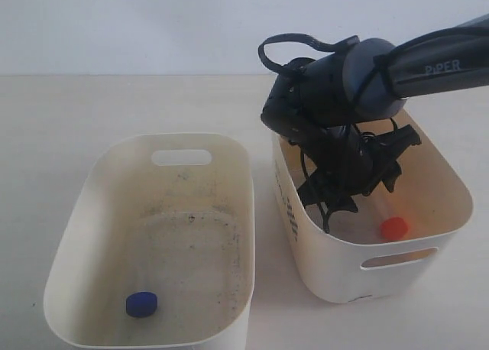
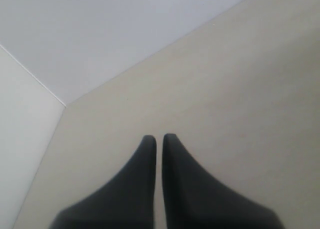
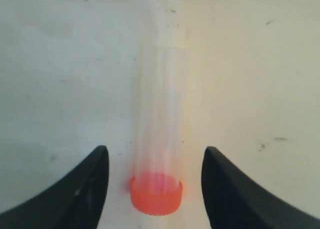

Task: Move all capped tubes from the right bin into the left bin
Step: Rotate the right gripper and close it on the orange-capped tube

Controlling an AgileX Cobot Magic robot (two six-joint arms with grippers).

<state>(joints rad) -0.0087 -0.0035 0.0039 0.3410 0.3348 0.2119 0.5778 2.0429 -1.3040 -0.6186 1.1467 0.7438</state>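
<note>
Orange-capped tube (image 3: pixel 159 114) lies flat on the floor of the right bin (image 1: pixel 336 266), lower right of the exterior frame, directly beneath the right gripper (image 3: pixel 155 150). Its long axis runs between the jaws, which flank the cap end. Jaws wide apart, touching nothing. Left gripper (image 2: pixel 159 139) closed, empty, over bare table.

Table (image 1: pixel 114 105): a pale beige, matte top is shown.
Wall (image 1: pixel 153 21): plain white, met along the table's far edge.
Light: soft and even; only faint shadows are cast.
</note>
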